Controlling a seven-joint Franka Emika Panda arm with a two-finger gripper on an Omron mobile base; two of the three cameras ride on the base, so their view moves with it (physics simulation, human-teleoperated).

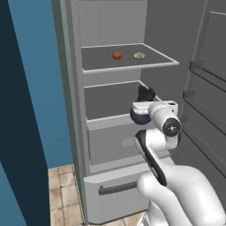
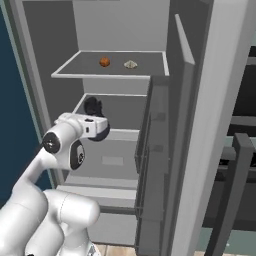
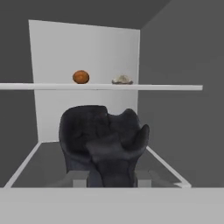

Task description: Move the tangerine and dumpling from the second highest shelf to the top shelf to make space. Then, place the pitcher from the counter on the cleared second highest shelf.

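Observation:
The tangerine (image 1: 117,55) (image 2: 104,61) (image 3: 81,77) and the dumpling (image 1: 139,55) (image 2: 130,64) (image 3: 122,79) lie side by side on the top shelf (image 1: 97,62) (image 2: 75,67) (image 3: 175,87) of the open fridge. One level lower is the second highest shelf (image 1: 108,103) (image 2: 125,110) (image 3: 39,164). My gripper (image 1: 145,101) (image 2: 95,117) (image 3: 111,179) reaches in over that shelf's front edge, shut on a dark blue-grey pitcher (image 1: 146,93) (image 2: 92,106) (image 3: 103,140). The pitcher stands upright; whether its base touches the shelf I cannot tell.
The fridge door (image 1: 207,88) (image 2: 200,125) stands open to the right, with bins along its inner side. Below the shelves sit a grey drawer front (image 1: 112,141) and a lower drawer with a dark handle (image 1: 117,189). A blue wall (image 1: 35,110) closes the left.

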